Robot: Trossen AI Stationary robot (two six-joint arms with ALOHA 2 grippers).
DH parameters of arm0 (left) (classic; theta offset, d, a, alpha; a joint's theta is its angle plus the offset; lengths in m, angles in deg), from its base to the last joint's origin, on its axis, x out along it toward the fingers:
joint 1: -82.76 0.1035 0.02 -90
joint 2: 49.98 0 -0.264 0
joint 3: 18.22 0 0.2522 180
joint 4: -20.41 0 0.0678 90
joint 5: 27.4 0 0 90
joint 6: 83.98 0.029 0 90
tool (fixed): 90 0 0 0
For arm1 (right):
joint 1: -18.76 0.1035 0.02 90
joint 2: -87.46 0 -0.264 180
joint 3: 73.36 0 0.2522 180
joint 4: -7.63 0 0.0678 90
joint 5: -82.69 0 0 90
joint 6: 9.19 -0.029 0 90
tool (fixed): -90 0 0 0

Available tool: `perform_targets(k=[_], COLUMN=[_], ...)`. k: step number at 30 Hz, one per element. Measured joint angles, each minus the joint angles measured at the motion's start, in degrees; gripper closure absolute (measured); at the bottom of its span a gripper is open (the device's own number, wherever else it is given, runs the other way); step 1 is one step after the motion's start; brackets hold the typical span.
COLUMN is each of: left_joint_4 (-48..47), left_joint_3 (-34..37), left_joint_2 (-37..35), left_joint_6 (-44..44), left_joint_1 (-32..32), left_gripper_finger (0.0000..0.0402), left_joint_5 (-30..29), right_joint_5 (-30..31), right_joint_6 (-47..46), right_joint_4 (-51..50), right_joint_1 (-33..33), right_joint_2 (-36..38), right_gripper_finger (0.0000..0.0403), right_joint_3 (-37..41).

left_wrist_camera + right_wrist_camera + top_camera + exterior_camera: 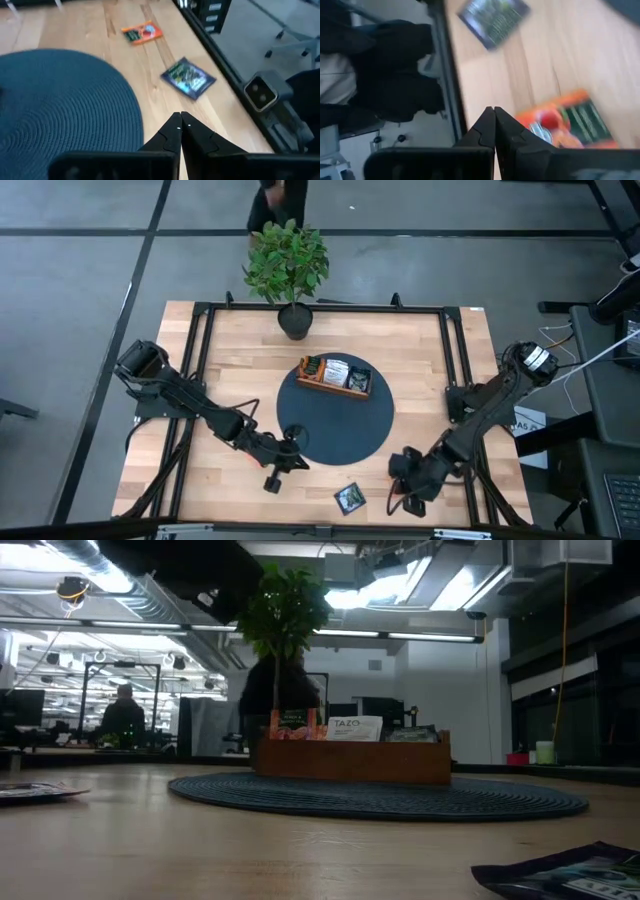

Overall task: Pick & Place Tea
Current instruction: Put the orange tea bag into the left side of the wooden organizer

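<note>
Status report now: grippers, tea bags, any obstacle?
Left gripper shut, empty, beside round mat. Right gripper shut, empty, by orange sachet. Dark sachet loose on table. Nothing in the way.

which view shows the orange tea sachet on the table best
The left wrist view: the orange sachet lies whole on bare wood, unobstructed. The right wrist view shows it closer but blurred and partly behind the fingers. The high and low views do not clearly show it.

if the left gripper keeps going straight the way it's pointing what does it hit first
Probably the dark sachet lying on the bare wood. The left gripper, shut, points past the mat's edge toward it; the orange sachet lies farther along and off to one side. Depth is unclear.
</note>
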Motion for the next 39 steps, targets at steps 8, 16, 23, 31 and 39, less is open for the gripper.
perform_targets(k=[8, 16, 23, 31, 39], left_joint_4=[1.31, 1.30, 1.30, 2.12, 2.16], left_joint_3=[0.00, 0.00, 0.00, 0.00, 0.00], left_joint_2=[0.00, 0.00, 0.00, 0.00, 0.00], left_joint_6=[-0.42, -1.53, -1.53, -2.84, -1.92], left_joint_1=[0.00, 0.00, 0.00, 0.00, 0.04], left_gripper_finger=[0.0397, 0.0394, 0.0399, 0.0394, 0.0399], left_joint_5=[-0.04, -0.04, -0.06, -1.30, -2.90], right_joint_5=[0.11, -0.26, -0.28, -1.79, -0.11], right_joint_6=[-7.34, -6.69, -7.73, -9.72, -11.29], right_joint_4=[-9.91, -9.84, -9.77, -4.24, -4.70], right_joint_1=[1.70, 1.79, 1.76, 3.27, 3.86], right_joint_2=[0.02, -0.02, -0.10, -2.00, -7.70], right_gripper_finger=[0.0400, 0.0393, 0.0378, 0.0397, 0.0400], right_joint_3=[0.02, 0.02, 0.02, 0.02, 0.07])
